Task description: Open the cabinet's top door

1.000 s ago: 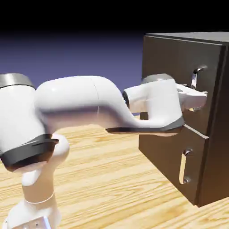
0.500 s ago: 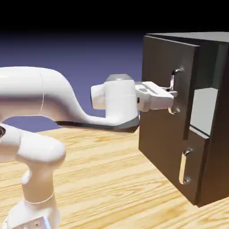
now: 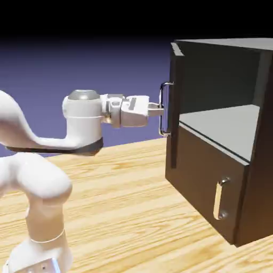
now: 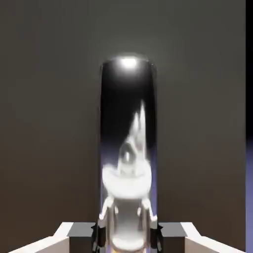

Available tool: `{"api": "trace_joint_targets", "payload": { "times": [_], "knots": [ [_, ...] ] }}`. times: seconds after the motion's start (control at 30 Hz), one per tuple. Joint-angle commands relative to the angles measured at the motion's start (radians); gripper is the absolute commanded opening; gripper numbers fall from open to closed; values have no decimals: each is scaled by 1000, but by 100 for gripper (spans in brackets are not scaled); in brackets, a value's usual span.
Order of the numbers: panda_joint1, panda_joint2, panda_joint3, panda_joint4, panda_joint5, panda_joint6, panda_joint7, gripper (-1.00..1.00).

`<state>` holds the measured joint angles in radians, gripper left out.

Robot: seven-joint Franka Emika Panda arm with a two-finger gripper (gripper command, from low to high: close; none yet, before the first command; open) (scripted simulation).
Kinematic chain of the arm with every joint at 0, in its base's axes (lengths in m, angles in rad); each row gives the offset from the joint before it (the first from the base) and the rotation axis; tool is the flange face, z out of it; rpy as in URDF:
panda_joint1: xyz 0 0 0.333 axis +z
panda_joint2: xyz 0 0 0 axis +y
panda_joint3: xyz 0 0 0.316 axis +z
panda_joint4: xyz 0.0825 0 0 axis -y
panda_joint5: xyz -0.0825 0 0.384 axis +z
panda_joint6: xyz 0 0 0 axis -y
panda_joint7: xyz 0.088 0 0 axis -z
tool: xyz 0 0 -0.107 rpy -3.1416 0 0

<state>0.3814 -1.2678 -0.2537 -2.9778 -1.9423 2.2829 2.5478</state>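
Note:
The dark cabinet (image 3: pixel 256 176) stands at the exterior view's right. Its top door (image 3: pixel 174 69) is swung wide and shows edge-on at the cabinet's left front corner, baring a grey shelf (image 3: pixel 229 125) inside. My gripper (image 3: pixel 161 109) reaches level from the left and is shut on the door's vertical silver handle (image 3: pixel 165 96), about halfway along it. In the hand view the shiny handle (image 4: pixel 128 123) fills the middle, clamped between my fingertips (image 4: pixel 102 228) at the bottom edge, with the dark door panel (image 4: pixel 49 123) behind it.
Below the opening, the shorter lower panel (image 3: pixel 208 170) stays closed, with its small silver handle (image 3: pixel 220 200). The cabinet rests on a light wooden table (image 3: pixel 133 202). My white arm (image 3: pixel 32 176) arches up from the lower left.
My hand has drawn back to the left with the handle in its grip. The top door swung from closed to wide open, uncovering the grey shelf.

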Motion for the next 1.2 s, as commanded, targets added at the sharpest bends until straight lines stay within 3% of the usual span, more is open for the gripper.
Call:
{"api": "trace_joint_targets", "payload": {
  "times": [0.0, 0.3, 0.6, 0.87, 1.17],
  "knots": [
    [0, -16, 35, -12, 45, -24, -11, -100],
    [57, -85, 360, -54, 422, -252, -71, -100],
    [104, 3, 686, 24, 758, -504, -54, -100],
    [22, 182, 976, 213, 1017, -749, -1, -100],
    [-245, 377, 1297, 529, 1212, -1025, 56, -100]
  ]
}}
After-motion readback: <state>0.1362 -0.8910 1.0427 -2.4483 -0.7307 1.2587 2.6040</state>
